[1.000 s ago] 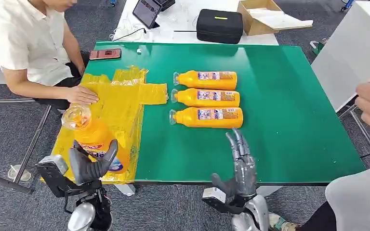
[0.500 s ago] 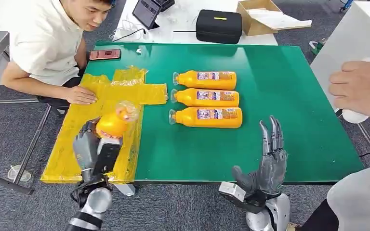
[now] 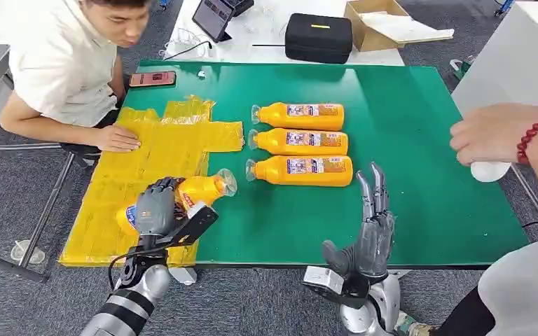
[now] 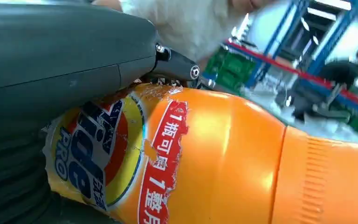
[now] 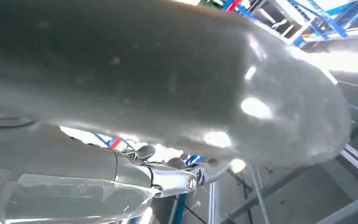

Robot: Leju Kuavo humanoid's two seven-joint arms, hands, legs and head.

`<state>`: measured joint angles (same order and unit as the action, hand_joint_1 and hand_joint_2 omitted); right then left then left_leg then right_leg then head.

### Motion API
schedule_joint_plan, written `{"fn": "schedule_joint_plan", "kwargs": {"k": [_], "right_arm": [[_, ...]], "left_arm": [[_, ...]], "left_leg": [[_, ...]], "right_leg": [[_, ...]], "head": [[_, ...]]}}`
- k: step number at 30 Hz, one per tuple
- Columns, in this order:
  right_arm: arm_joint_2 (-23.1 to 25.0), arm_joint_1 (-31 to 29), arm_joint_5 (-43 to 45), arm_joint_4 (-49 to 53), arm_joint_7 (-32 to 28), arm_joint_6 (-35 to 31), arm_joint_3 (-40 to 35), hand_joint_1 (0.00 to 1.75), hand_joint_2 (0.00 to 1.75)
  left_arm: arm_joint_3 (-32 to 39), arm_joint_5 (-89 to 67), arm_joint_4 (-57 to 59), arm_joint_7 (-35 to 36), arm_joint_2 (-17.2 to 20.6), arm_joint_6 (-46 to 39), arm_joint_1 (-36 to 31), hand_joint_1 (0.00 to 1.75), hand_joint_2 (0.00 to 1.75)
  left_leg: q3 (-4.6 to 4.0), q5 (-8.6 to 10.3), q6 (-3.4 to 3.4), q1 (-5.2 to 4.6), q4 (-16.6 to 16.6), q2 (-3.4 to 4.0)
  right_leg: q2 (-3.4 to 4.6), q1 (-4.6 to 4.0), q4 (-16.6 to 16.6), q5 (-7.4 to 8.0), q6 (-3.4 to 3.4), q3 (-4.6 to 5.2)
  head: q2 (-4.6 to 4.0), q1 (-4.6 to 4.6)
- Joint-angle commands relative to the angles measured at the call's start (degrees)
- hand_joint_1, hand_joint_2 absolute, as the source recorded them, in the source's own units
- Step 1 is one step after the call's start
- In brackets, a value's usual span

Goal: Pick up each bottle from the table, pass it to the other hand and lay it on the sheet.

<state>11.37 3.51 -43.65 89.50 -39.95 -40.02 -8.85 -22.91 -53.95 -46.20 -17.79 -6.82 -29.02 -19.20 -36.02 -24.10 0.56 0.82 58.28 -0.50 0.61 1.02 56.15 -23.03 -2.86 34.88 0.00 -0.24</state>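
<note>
My left hand (image 3: 155,207) grips an orange bottle (image 3: 195,191) lying almost flat over the near right edge of the yellow sheet (image 3: 148,158), its clear cap pointing right toward the green table (image 3: 420,140). Up close, the held bottle (image 4: 223,158) shows a torn label under my grey thumb (image 4: 74,56). Three more orange bottles lie side by side mid-table: far (image 3: 301,115), middle (image 3: 301,142), near (image 3: 302,170). My right hand (image 3: 371,231) stands empty at the table's near edge, fingers straight up and apart, below the near bottle's right end.
A person sits at the far left with a hand (image 3: 115,138) pressing on the sheet. Another person's hand (image 3: 494,133) with a red bead bracelet holds a white object at the right edge. A phone (image 3: 153,78), black case (image 3: 318,37) and cardboard box (image 3: 378,21) lie beyond.
My left hand has swung the bottle from upright down to nearly flat, cap now pointing right. My right hand drifted slightly left. The person's hand at right moved further in.
</note>
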Motion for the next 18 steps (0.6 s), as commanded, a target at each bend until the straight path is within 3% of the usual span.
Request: {"fn": "schedule_joint_plan", "kwargs": {"k": [1,2,3,5,8,10,18], "right_arm": [[-2.2,-3.8,4.2,-6.2,0.0,0.0,-4.3,0.0,0.0],[-2.5,-4.2,5.1,-6.7,0.0,0.0,-4.7,0.0,0.0],[-2.6,-4.4,5.4,-6.9,0.0,0.0,-4.9,0.0,0.0],[-3.0,-4.8,6.4,-7.3,0.0,0.0,-5.7,0.0,0.0],[-3.2,-5.2,7.2,-7.6,0.0,0.0,-6.5,0.0,0.0],[-3.2,-5.3,7.3,-7.6,0.0,0.0,-6.7,0.0,0.0],[-3.4,-5.3,7.7,-7.8,0.0,0.0,-6.9,0.0,0.0]], "left_arm": [[-5.2,-3.6,14.9,2.6,4.3,7.1,-8.0,1.15,1.75],[-5.1,-3.6,15.9,2.6,4.5,8.1,-8.4,0.68,1.75],[-5.1,-3.6,16.4,2.6,4.7,8.6,-8.7,0.7,1.75],[-5.3,-3.6,18.4,2.3,4.9,11.2,-9.7,0.45,1.75],[-5.7,-4.0,19.9,2.0,5.5,13.3,-10.6,0.37,1.75],[-5.8,-4.1,20.3,2.0,5.6,13.6,-10.9,0.14,1.75],[-5.7,-4.0,20.6,2.0,5.5,14.0,-11.1,0.14,1.75]], "left_leg": [[0.25,-0.03,-0.01,0.05,-0.1,0.15],[0.33,-0.05,0.0,0.04,-0.1,0.16],[0.23,-0.03,0.0,0.05,-0.1,0.15],[0.39,-0.05,0.0,0.05,-0.1,0.22],[0.28,-0.05,-0.01,0.06,0.0,0.16],[0.35,-0.05,0.0,0.07,-0.1,0.19],[0.32,-0.03,-0.02,0.04,0.0,0.18]], "right_leg": [[0.07,-0.08,-0.1,0.02,0.14,-0.22],[0.05,-0.09,-0.1,0.0,0.18,-0.29],[0.08,-0.07,-0.1,0.02,0.11,-0.2],[0.11,-0.09,-0.1,0.01,0.17,-0.34],[0.06,-0.08,0.0,-0.01,0.14,-0.24],[0.09,-0.1,0.0,-0.01,0.16,-0.32],[0.09,-0.07,0.0,-0.01,0.14,-0.26]], "head": [[0.0,0.0],[0.0,0.0],[0.02,0.0],[0.0,0.0],[0.02,0.02],[0.0,0.02],[0.0,0.0]]}}
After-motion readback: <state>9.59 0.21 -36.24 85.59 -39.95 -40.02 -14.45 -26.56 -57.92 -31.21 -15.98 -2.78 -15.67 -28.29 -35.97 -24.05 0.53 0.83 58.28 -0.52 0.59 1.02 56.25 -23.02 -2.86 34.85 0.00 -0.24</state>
